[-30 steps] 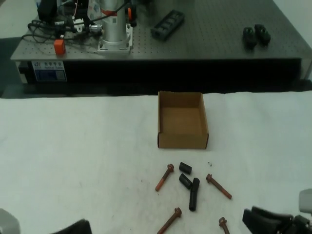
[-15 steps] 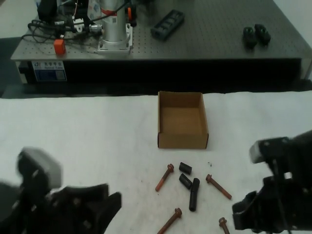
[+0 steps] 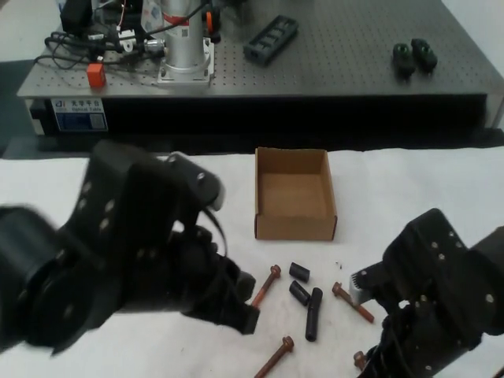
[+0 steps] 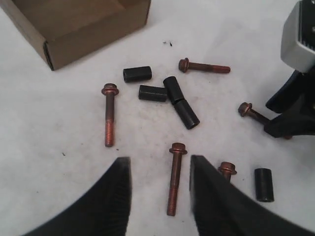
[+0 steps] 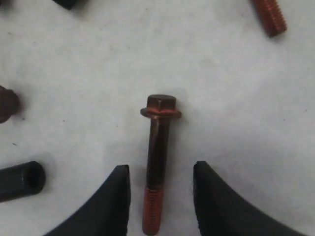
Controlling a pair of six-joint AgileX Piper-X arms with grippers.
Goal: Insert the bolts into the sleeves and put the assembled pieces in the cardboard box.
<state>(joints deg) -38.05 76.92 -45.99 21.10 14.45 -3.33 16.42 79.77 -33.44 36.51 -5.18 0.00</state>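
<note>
Holding anything, is the left gripper [image 4: 160, 169]?

No. Its fingers [image 4: 110, 196] stand apart and empty, well above the white cloth [image 4: 64, 128]. One bolt [image 4: 174, 182] lies on the cloth in the gap between them, and neither finger appears to touch it.

And the right gripper [image 5: 160, 172]?

Spread as well. A second bolt [image 5: 160, 128] lies between its two fingers, with the head pointing away from the wrist and the threaded end deepest in the gap. Neither finger touches it.

Where do the rest of the parts lie?

Loose on the cloth, on the near side of the cardboard box [image 3: 295, 227], between the left arm [image 3: 118, 260] and the right arm [image 3: 437, 291]. The left wrist view shows five bolts, none inside a sleeve. A short sleeve [image 4: 137, 74] lies closest to the box. Just beside it is a cluster of dark sleeves [image 4: 152, 93] that touch one another. A lone sleeve [image 4: 263, 184] lies apart from them, near the right arm.

And the box itself?

Upright and open-topped, its brown floor showing. It sits on the cloth beyond the parts, well apart from both grippers.
</note>
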